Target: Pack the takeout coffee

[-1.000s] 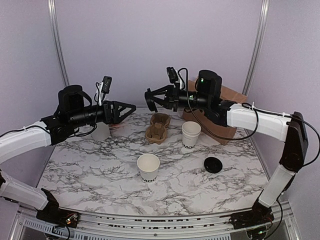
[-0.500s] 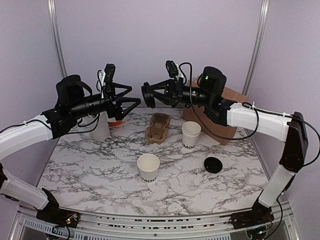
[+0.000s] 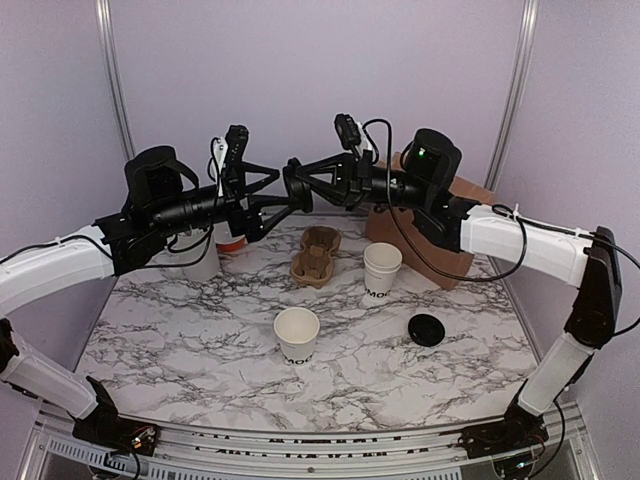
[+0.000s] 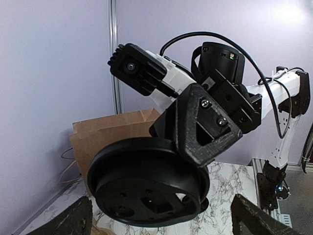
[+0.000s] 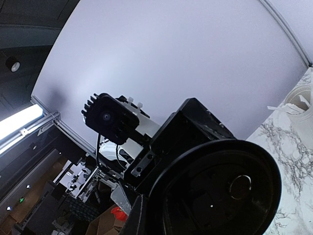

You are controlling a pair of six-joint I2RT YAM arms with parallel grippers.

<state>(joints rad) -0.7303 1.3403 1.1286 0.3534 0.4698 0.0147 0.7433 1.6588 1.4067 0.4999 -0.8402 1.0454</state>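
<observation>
Neither white paper cup wears a lid. The far cup [image 3: 381, 270], lettered in black, stands right of the table's [image 3: 180, 340] middle toward the far edge. The near cup [image 3: 297, 335] is closer to the near edge, and the black lid [image 3: 427, 329] lies flat alone toward the right edge. I take the far cup, nearer the lid, as the takeout coffee, though that is uncertain. The left end effector [image 3: 272, 192] and right end effector [image 3: 297, 185] hang tip to tip high above the far edge, the left spread wide and holding nothing, the right nearly closed on another black lid. The cardboard cup carrier [image 3: 315, 255] and brown paper bag [image 3: 440, 225] wait at the far edge and far right corner. The cup should be light, thin-walled and easily crushed. Whether it is filled I cannot tell, so grip gently around the body just under the stiffer rolled rim and keep it upright. The lid looks thin and slick, best pinched by its edge.
</observation>
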